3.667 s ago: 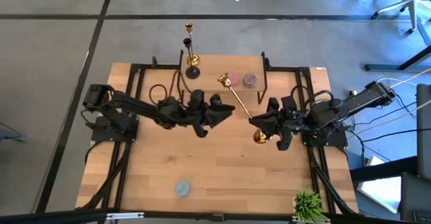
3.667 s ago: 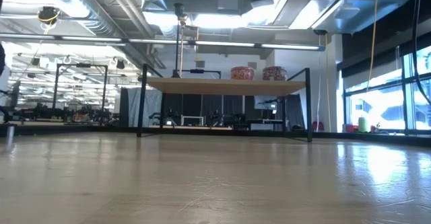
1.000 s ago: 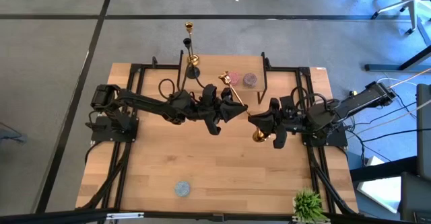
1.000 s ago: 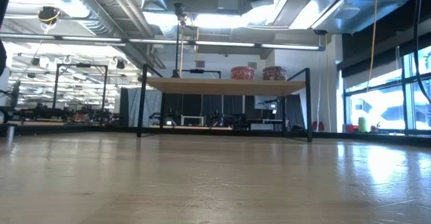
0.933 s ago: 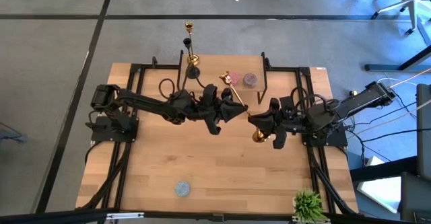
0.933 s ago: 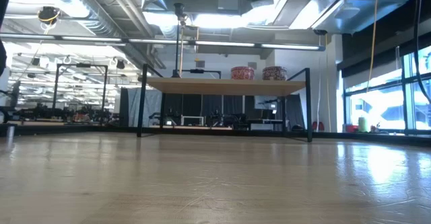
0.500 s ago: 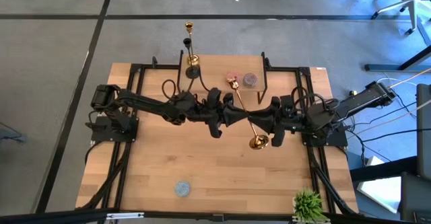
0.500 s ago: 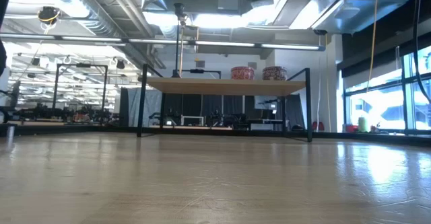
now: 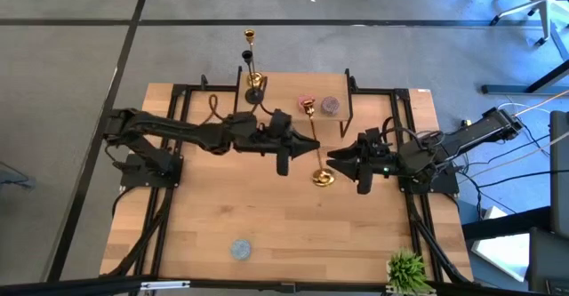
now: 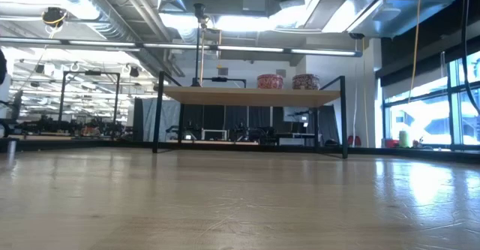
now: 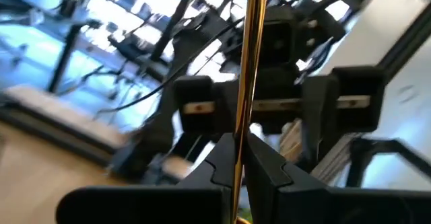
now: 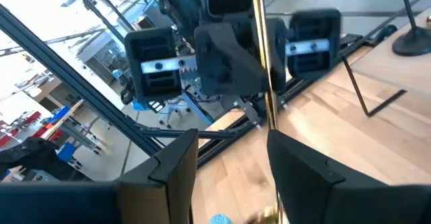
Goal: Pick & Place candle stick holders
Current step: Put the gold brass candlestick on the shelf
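Observation:
One gold candle stick holder [image 9: 316,145] hangs nearly upright over the table's middle, cup [image 9: 308,109] up and round base [image 9: 322,179] down. My left gripper [image 9: 308,144] is shut on its stem. My right gripper [image 9: 340,161] stands open just to the right of it; in its wrist view the stem [image 12: 266,69] shows ahead of the spread fingers. Two other candle stick holders stand upright by their bases [image 9: 255,94] on the raised shelf [image 10: 247,94] at the far edge. My left gripper pinches the stem about midway along it [image 11: 241,140] between its two fingers [image 11: 266,167]. The fingers come in level from the table's left and lie across the stem. The holder hangs close to upright, base lowest, clear of the table.
Two small round jars [image 9: 307,103] [image 9: 330,107] sit on the shelf to the right of the standing holders. A blue-grey disc [image 9: 240,249] lies near the front edge, and a green plant [image 9: 407,269] stands at the front right corner. Bare wood spreads between the arms and the front edge.
My right gripper has opened and let go of the held holder's base end. My left gripper has tipped the holder; it has swung from slanting between the two grippers to nearly upright, its base now apart from the right gripper.

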### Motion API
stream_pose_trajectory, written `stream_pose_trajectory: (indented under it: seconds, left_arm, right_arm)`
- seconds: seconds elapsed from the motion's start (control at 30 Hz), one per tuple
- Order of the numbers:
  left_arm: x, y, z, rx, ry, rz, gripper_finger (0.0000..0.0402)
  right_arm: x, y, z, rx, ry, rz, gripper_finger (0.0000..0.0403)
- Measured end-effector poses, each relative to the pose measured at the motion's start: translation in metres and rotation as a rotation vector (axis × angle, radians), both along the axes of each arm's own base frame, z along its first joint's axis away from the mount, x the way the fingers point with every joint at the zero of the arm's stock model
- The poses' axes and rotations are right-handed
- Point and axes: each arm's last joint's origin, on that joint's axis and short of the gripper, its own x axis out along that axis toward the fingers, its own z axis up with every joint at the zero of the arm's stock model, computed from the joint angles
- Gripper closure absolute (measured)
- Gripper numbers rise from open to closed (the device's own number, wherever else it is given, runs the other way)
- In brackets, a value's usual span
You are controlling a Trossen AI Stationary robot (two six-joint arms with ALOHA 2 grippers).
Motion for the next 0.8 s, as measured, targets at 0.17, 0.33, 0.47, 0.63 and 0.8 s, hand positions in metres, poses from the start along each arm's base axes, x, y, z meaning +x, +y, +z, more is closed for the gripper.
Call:
stream_pose_trajectory:
  seconds: [0.17, 0.33, 0.47, 0.63, 0.8]
  left_arm:
    - [-0.026, 0.005, 0.01, 0.044, 0.137, 0.108, 0.0393]
    - [-0.048, 0.004, 0.014, 0.089, 0.258, 0.338, 0.0393]
    - [-0.059, -0.002, 0.01, 0.126, 0.345, 0.549, 0.0393]
    - [-0.067, -0.004, 0.0, 0.173, 0.438, 0.769, 0.0393]
    - [-0.073, -0.004, -0.008, 0.246, 0.501, 0.947, 0.0393]
  right_arm:
    - [0.0, 0.0, 0.0, 0.001, 0.001, 0.0, 0.022]
    - [0.0, 0.0, -0.001, -0.003, 0.011, 0.002, 0.022]
    - [0.0, 0.0, -0.002, -0.003, 0.016, 0.003, 0.022]
    - [0.0, 0.0, -0.002, -0.003, 0.016, 0.003, 0.022]
    - [0.0, 0.0, -0.002, -0.004, 0.018, 0.002, 0.022]
